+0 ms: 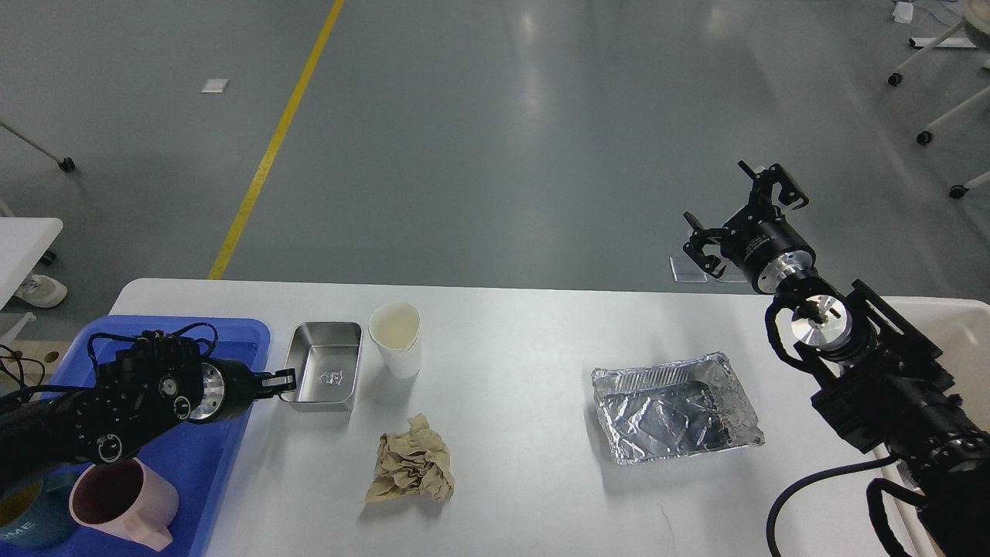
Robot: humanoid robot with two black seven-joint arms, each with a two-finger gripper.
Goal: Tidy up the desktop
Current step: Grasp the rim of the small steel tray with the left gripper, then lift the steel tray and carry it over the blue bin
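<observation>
The white desktop (526, 340) holds a steel tin (325, 375), a white paper cup (396, 339), a crumpled brown paper (411, 468) and a crushed foil tray (673, 406). My left gripper (280, 381) is low at the tin's near left corner and touches its rim. Its fingers are thin and close together, and I cannot tell whether they pinch the rim. My right gripper (739, 215) is open and empty, raised past the table's far right edge, well above and behind the foil tray.
A blue tray (232, 456) lies at the left edge with a pink mug (120, 503) and a teal object (23, 530) in it. A beige bin (955, 333) stands at the right, partly behind my right arm.
</observation>
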